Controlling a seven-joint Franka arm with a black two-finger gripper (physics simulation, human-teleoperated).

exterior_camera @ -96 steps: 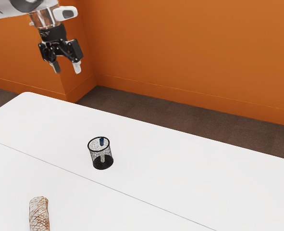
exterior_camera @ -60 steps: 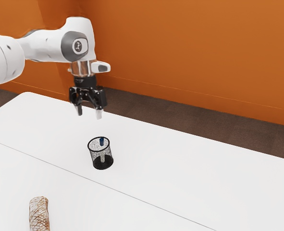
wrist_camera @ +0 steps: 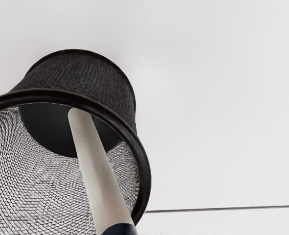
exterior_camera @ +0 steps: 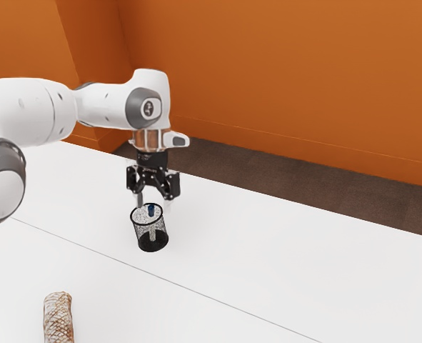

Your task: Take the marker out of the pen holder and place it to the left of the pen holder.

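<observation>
In the exterior view my gripper (exterior_camera: 154, 203) points down at the rim of the black mesh pen holder (exterior_camera: 153, 239), its two fingers apart. Between and just below them is the dark blue cap of the marker (exterior_camera: 151, 211), which stands inside the holder. The wrist view looks down into the pen holder (wrist_camera: 143, 181), where the marker (wrist_camera: 96, 171) leans with its pale barrel reaching the dark bottom and its blue end nearest my hand. Whether a finger touches the marker is not visible.
A patterned, scaly-looking cylinder (exterior_camera: 58, 318) lies near the exterior view's lower left. The white table (exterior_camera: 268, 257) has a thin seam running across it, and an orange wall (exterior_camera: 282, 71) rises beyond its far edge.
My arm has swung toward the exterior view's right and come down, bringing the gripper from high above the table to the holder's rim. The holder and marker have stayed put.
</observation>
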